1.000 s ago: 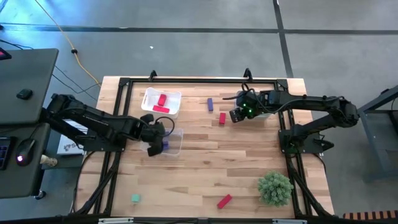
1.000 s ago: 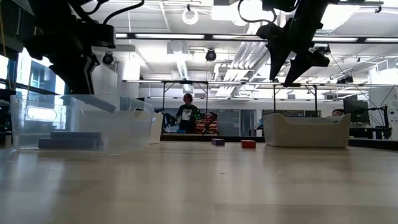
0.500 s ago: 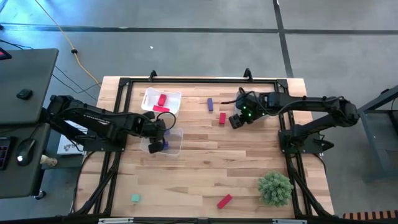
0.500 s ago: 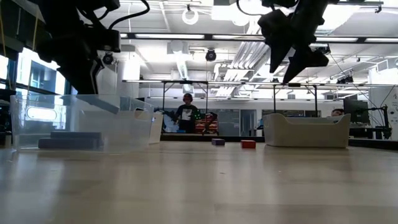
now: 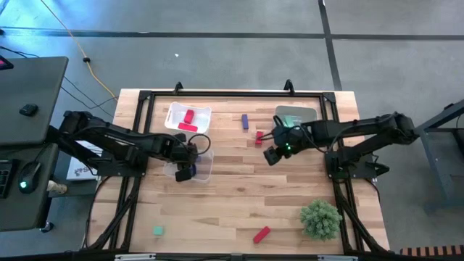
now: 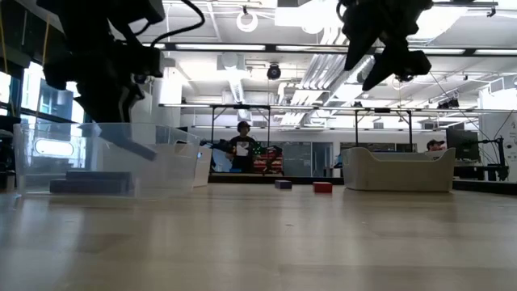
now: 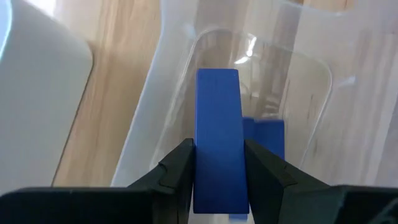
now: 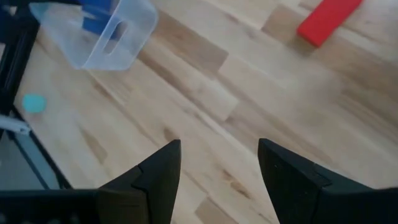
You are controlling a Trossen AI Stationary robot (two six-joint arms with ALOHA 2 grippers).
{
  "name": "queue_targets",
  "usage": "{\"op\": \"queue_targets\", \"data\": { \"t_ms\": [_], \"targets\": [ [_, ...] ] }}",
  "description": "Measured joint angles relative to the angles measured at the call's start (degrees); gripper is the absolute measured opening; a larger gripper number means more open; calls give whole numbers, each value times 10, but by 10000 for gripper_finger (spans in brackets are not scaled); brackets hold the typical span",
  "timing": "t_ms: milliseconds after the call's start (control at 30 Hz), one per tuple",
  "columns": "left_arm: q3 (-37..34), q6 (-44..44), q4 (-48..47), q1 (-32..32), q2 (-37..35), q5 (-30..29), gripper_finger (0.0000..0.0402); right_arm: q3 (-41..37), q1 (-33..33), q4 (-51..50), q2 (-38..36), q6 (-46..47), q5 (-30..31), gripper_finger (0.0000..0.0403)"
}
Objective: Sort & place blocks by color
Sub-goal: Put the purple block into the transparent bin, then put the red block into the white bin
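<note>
Overall light: an even, bright indoor wash is seen from above, with only soft, short shadows cast on the wooden table (image 5: 239, 196).
Source: ceiling strip lights (image 6: 452, 52) are seen in the low view.
Backlighting: both arms are reduced to dark silhouettes there.
Glare: white highlights are caught on the clear bin (image 7: 298, 74).
Focus: the nearest tabletop is rendered soft in the low view.

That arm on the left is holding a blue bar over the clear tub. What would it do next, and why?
Probably open its fingers and let go. The left end effector grips the blue block directly above the clear bin, where another blue block already lies, so releasing it there should sort it with its colour.
</note>
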Motion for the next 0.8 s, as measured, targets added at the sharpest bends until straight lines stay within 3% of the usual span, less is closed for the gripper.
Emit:
{"op": "queue_targets", "data": {
  "t_ms": [500, 800],
  "targets": [
    [1, 15, 2, 0, 42, 4, 109, 0, 100, 13, 0, -17, -2, 204],
    [1, 12, -3, 0, 42, 27, 156, 0, 149, 38, 0, -37, 2, 231]
  ]
}}
